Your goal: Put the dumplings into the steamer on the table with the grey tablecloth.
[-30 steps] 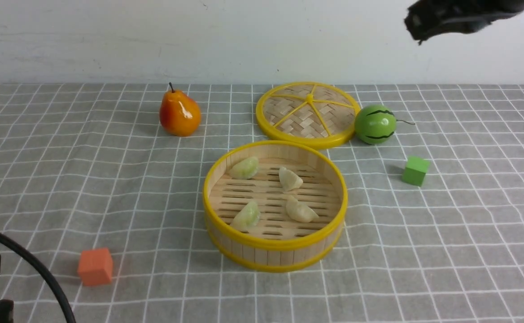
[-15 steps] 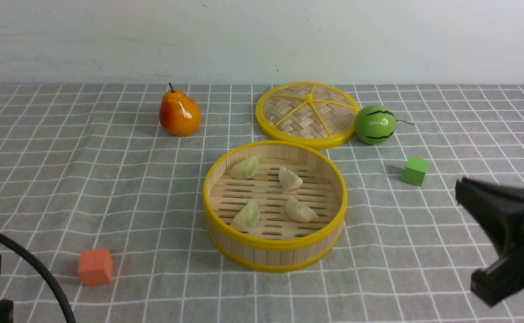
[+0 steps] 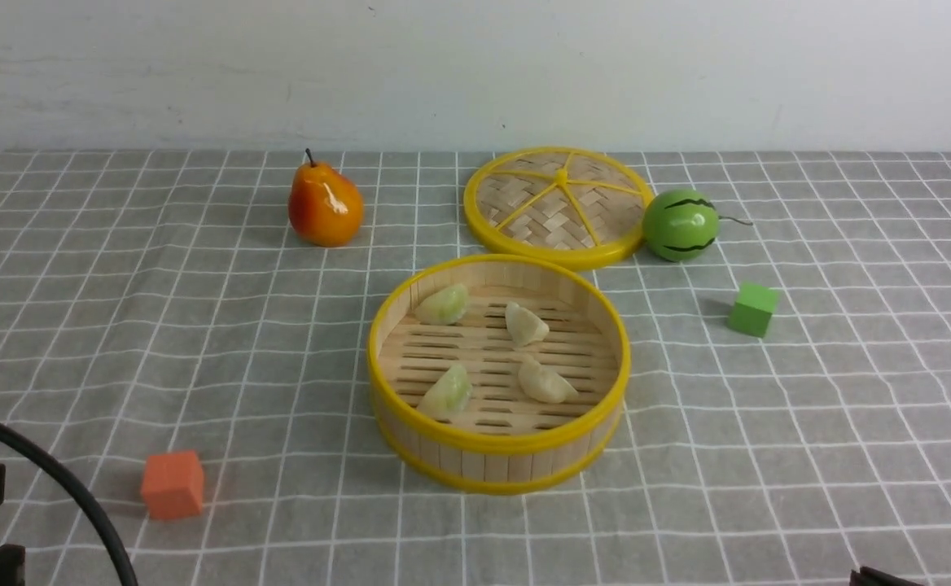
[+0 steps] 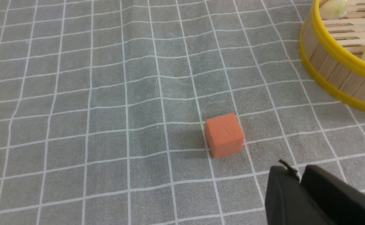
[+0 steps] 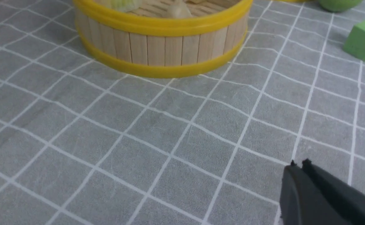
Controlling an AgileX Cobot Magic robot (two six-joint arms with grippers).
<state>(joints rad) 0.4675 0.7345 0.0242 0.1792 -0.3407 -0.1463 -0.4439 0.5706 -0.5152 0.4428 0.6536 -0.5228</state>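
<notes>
The steamer (image 3: 492,443) stands at the middle of the grey tablecloth (image 3: 117,325) that covers the table. Four dumplings lie on its slatted floor: two pale green dumplings (image 3: 443,303) (image 3: 447,391) on the left and two cream-white dumplings (image 3: 527,324) (image 3: 547,381) on the right. My left gripper (image 4: 296,172) hovers well above the cloth beside the orange cube (image 4: 224,134), shut with nothing in it. My right gripper (image 5: 298,164) is shut and empty over bare cloth, short of the steamer's wall (image 5: 163,47). In the front view only a dark sliver of it shows at the bottom right edge.
At the back stand an orange pear (image 3: 325,205), the flat woven lid (image 3: 558,203) and a green toy melon (image 3: 681,225). A green cube (image 3: 752,309) sits right of the steamer, and the orange cube (image 3: 172,484) lies front left. A black cable (image 3: 76,496) arcs at the bottom left.
My right arm has dropped from the upper right corner, past the right edge, to almost below the front view's bottom edge. The dumplings, steamer and left arm have stayed put.
</notes>
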